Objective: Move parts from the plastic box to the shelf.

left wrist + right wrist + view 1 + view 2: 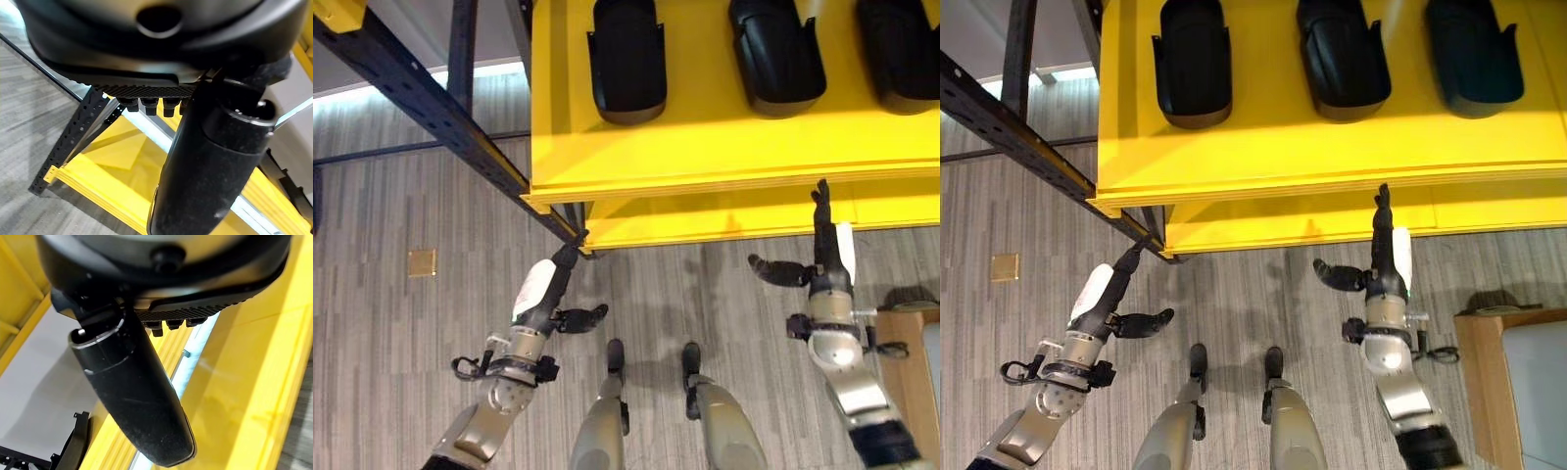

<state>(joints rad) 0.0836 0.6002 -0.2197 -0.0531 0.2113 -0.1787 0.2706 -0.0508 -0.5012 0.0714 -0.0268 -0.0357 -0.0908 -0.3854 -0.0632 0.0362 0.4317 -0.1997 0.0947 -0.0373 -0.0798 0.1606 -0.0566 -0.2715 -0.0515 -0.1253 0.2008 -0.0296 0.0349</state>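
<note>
Black parts [628, 59] on yellow shelf [705, 147], both hands' [543, 289] [827, 255] fingers straight, empty

Two silver-grey arms end in a dark left hand [548, 294] and right hand [822, 264], each with a white cover along its back.

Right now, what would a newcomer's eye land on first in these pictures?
The bright yellow shelf across the top, with three black parts lined up on it. Below its front edge, both hands hang open and hold nothing: the left hand near the dark rack frame, the right hand reaching up towards the shelf edge.
</note>
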